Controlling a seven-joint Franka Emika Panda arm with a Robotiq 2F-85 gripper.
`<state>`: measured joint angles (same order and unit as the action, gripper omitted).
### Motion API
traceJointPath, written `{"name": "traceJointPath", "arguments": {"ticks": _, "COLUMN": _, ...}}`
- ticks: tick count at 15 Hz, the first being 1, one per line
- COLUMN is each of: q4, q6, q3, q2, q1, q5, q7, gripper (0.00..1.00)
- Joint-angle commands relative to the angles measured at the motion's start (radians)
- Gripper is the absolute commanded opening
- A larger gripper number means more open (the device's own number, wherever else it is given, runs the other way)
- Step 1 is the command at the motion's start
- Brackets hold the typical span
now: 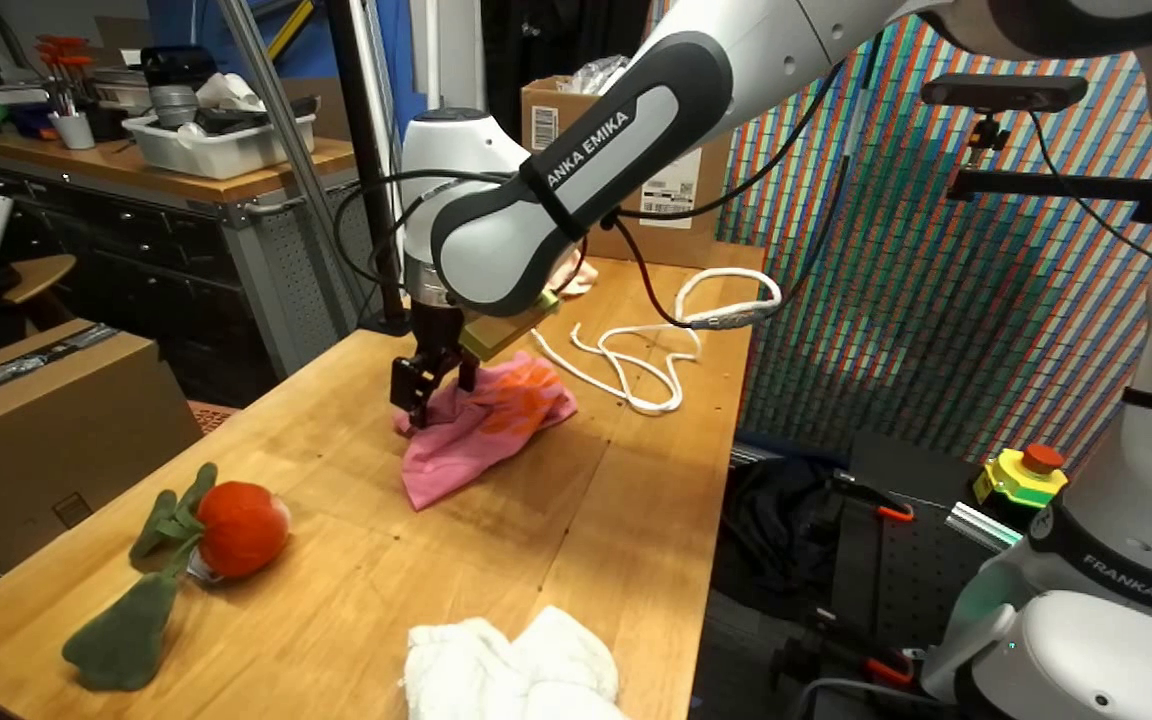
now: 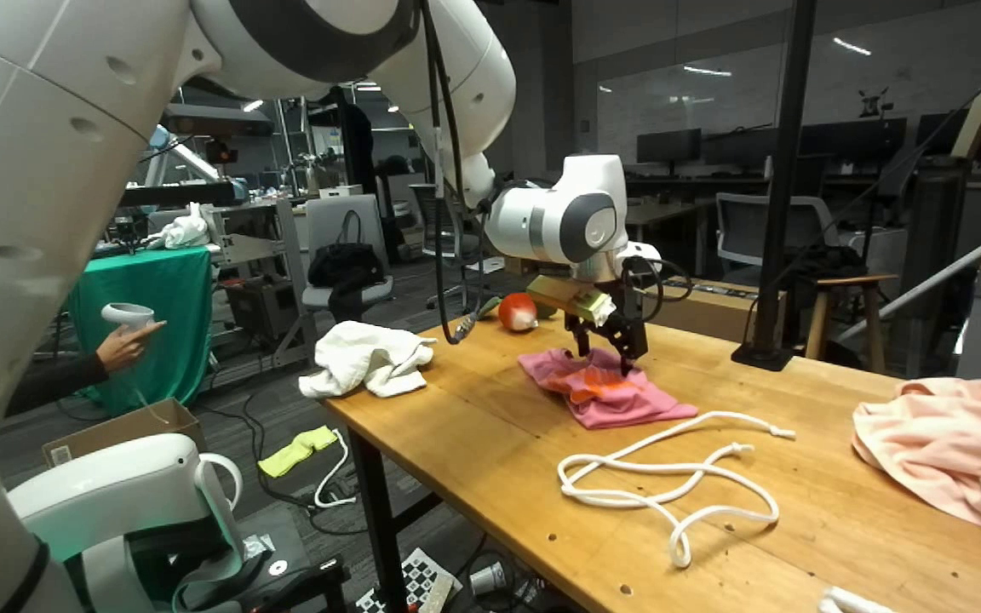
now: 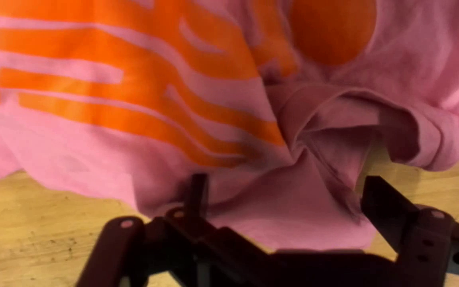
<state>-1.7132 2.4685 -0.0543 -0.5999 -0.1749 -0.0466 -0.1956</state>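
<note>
Wooden table (image 1: pixel 356 600), white rope (image 1: pixel 651 406) lying on it. Pink cloth (image 1: pixel 471 435) with orange print (image 3: pixel 94 85) crumpled on wood, right under me. My fingers (image 3: pixel 197 197) spread wide, clasping nothing, cloth gathered between tips. Should be light, limp, hard to harm, not slippery; flat layers may escape pinch. Best hold, I judge: raised fold (image 3: pixel 313 175) between my fingertips, not smooth printed area

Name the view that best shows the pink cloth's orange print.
The wrist view: the orange print appears large, though cut off at the top. Both exterior views show it small, on the crumpled pink cloth.
</note>
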Motion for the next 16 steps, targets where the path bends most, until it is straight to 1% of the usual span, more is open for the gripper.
{"name": "traceJointPath", "arguments": {"ticks": 1, "q4": 0.076, "q6": 0.028, "q3": 0.022, "q2": -0.043, "q1": -0.031, "q5": -0.01, "q7": -0.039, "gripper": 1.0}}
{"name": "traceJointPath", "arguments": {"ticks": 6, "q4": 0.164, "q6": 0.039, "q3": 0.035, "q2": -0.078, "q1": -0.054, "q5": -0.004, "q7": -0.092, "gripper": 1.0}}
{"name": "traceJointPath", "arguments": {"ticks": 9, "q4": 0.147, "q6": 0.023, "q3": 0.045, "q2": -0.037, "q1": -0.072, "q5": -0.013, "q7": -0.12, "gripper": 1.0}}
{"name": "traceJointPath", "arguments": {"ticks": 12, "q4": 0.054, "q6": -0.025, "q3": 0.045, "q2": 0.063, "q1": -0.086, "q5": -0.021, "q7": -0.128, "gripper": 1.0}}
{"name": "traceJointPath", "arguments": {"ticks": 14, "q4": -0.037, "q6": -0.112, "q3": 0.033, "q2": 0.161, "q1": -0.085, "q5": -0.017, "q7": -0.122, "gripper": 1.0}}
{"name": "traceJointPath", "arguments": {"ticks": 16, "q4": -0.134, "q6": -0.23, "q3": 0.007, "q2": 0.264, "q1": -0.07, "q5": -0.003, "q7": -0.09, "gripper": 1.0}}
